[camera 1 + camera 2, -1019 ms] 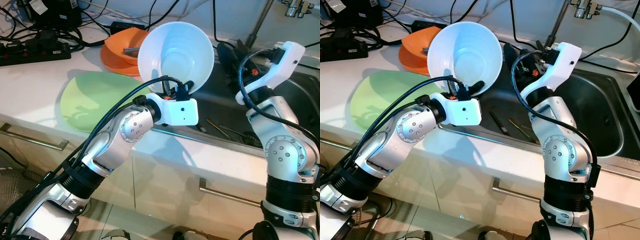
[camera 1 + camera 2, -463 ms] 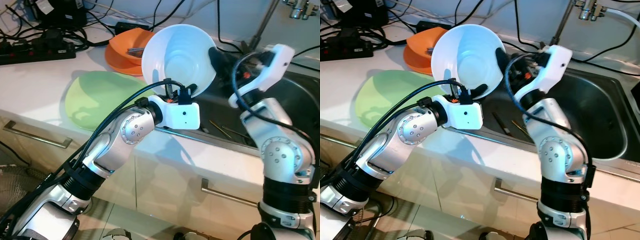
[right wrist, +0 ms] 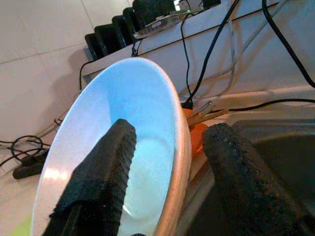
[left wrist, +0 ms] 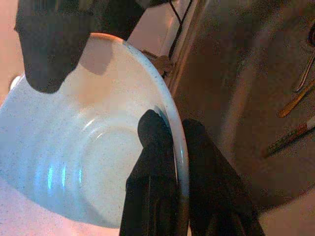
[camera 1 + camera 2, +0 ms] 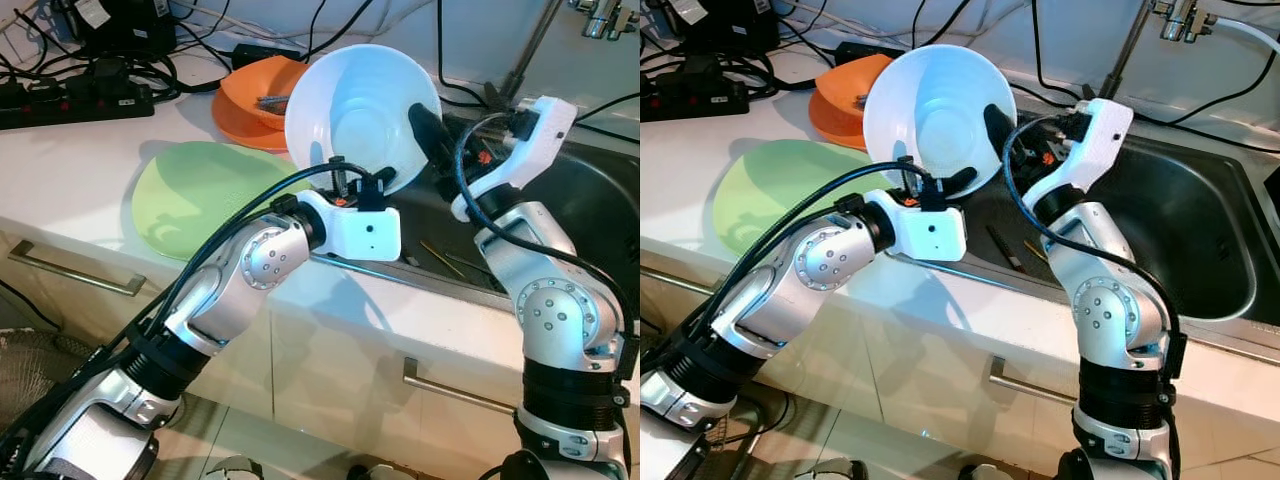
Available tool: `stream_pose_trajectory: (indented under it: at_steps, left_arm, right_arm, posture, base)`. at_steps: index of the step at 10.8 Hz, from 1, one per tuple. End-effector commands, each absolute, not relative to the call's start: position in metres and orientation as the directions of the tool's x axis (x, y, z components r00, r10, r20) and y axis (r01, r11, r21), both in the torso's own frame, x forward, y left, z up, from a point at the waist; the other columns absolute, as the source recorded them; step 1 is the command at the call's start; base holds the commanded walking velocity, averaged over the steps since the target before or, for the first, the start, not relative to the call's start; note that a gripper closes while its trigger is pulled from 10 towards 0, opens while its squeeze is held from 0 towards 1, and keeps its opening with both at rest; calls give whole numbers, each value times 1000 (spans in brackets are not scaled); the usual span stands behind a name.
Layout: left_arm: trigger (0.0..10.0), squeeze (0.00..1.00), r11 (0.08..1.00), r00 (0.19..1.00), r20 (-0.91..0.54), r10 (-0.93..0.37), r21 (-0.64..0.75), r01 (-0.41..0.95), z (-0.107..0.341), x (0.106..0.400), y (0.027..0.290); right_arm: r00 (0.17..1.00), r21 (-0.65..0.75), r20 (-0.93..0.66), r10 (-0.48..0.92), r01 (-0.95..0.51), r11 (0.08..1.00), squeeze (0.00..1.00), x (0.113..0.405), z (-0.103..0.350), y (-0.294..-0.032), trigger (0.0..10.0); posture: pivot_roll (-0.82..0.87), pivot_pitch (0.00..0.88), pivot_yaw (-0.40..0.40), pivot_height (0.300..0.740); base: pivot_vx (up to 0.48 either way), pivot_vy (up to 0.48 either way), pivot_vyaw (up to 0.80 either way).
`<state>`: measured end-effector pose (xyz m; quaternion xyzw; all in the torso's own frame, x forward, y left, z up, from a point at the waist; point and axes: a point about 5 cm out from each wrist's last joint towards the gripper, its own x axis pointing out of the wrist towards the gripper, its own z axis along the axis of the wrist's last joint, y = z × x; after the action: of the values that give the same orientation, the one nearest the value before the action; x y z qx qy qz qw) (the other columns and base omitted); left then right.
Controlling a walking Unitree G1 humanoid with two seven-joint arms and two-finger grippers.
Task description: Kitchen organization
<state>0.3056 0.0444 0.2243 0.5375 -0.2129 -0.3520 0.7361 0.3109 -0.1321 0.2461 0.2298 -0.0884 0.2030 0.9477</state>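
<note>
A white bowl [image 5: 360, 115] hangs tilted on its side over the counter edge beside the sink. My left gripper [image 5: 352, 180] is shut on its lower rim, one finger inside and one outside, as the left wrist view shows with the fingers [image 4: 156, 147] pinching the rim. My right gripper [image 5: 437, 130] is open and straddles the bowl's right rim. In the right wrist view one of its fingers [image 3: 106, 182] sits inside the bowl [image 3: 133, 123] and the other outside, with a gap around the rim.
A light green plate [image 5: 195, 190] lies flat on the white counter. Behind it is an orange bowl [image 5: 250, 95] with a utensil in it. The steel sink [image 5: 1200, 230] holds loose cutlery [image 5: 1005, 250]. Power strips and cables [image 5: 70, 100] line the back wall.
My right gripper has edged a little closer to the bowl, so its fingers now straddle the rim. The left gripper still holds the bowl; the camera shifted slightly.
</note>
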Motion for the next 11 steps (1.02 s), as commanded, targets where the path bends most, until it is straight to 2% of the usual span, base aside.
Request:
stream_pose_trajectory:
  at_steps: [1,10,11]
  left_arm:
    - [10000,0,186,647,-20,-762,951,249,235,303,42]
    - [10000,0,199,656,3,-755,954,225,239,305,44]
    - [10000,1000,208,655,8,-755,951,229,240,305,44]
  right_arm:
    - [904,390,255,343,-421,819,0,309,246,-132,0]
    - [908,399,241,344,-416,817,0,310,242,-130,0]
    - [907,400,241,346,-418,816,0,310,242,-130,0]
  posture:
    - [31,61,-73,740]
    - [31,79,-75,740]
    - [32,81,-75,740]
  base:
    - [0,0,0]
    - [0,0,0]
    - [0,0,0]
